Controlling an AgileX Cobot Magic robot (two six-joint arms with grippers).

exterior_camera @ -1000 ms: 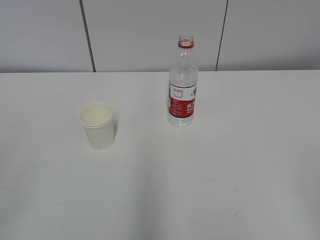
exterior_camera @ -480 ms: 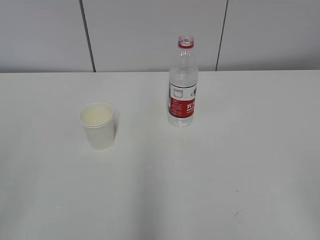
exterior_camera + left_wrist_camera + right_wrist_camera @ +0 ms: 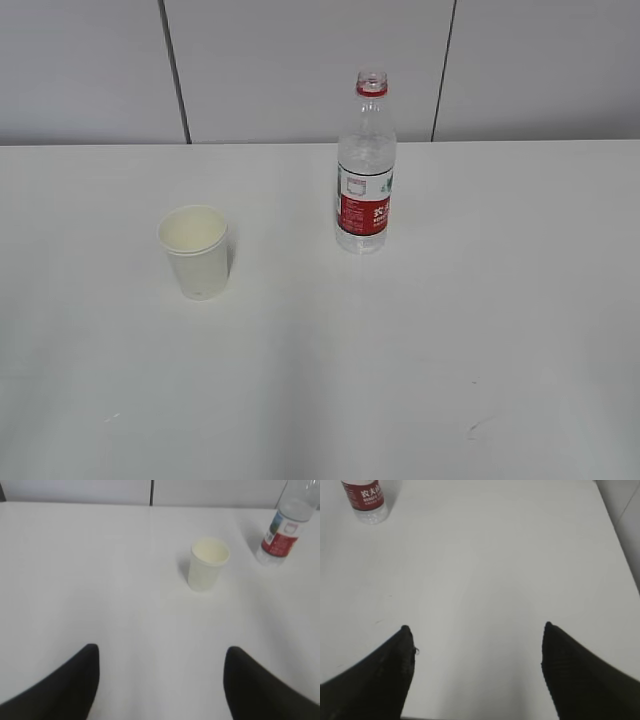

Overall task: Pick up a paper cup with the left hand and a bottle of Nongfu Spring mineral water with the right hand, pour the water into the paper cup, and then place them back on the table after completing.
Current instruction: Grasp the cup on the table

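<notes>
You are looking at a smooth white table (image 3: pixel 400 380) where a tapered, cream paper cup (image 3: pixel 195 250) is standing upright at about 9 o'clock, well apart from the Nongfu Spring bottle (image 3: pixel 366 165), a ribbed clear-plastic cylinder with a red label and open neck, at about 1 o'clock. Your left hand (image 3: pixel 160 680) and right hand (image 3: pixel 477 670) are both hovering spread wide, matte black fingers (image 3: pixel 60 690) gripping nothing.
</notes>
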